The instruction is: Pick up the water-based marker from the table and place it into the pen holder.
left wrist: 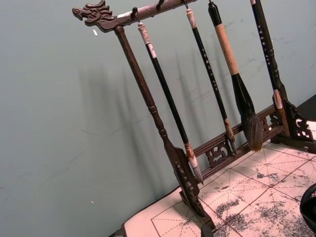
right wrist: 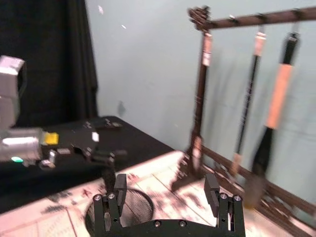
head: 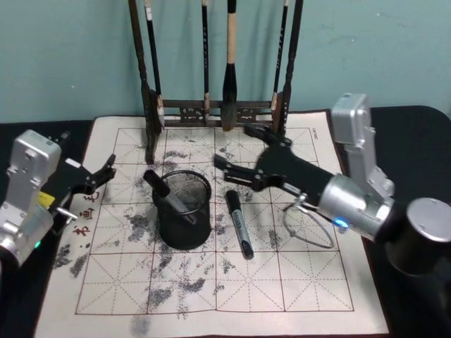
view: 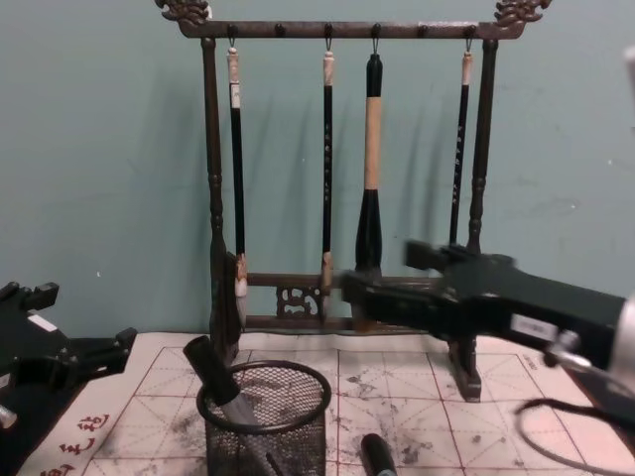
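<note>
Right gripper (head: 230, 145) jaws wide, empty, hovering behind black water-based marker (head: 238, 224); marker's long axis near-far, right of black wire-mesh pen holder (head: 184, 236). Left gripper (head: 107, 172) parked farther off, jaws apart.

The black wire-mesh cylindrical pen holder (right wrist: 134, 207) is blurred, partly hidden behind the right gripper's (right wrist: 165, 190) spread fingers (right wrist: 120, 183); beneath that gripper, the chest view's edge crops the black water-based marker (view: 377, 454).

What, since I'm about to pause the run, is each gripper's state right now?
Left gripper: open, holding nothing.
Right gripper: open, holding nothing.
</note>
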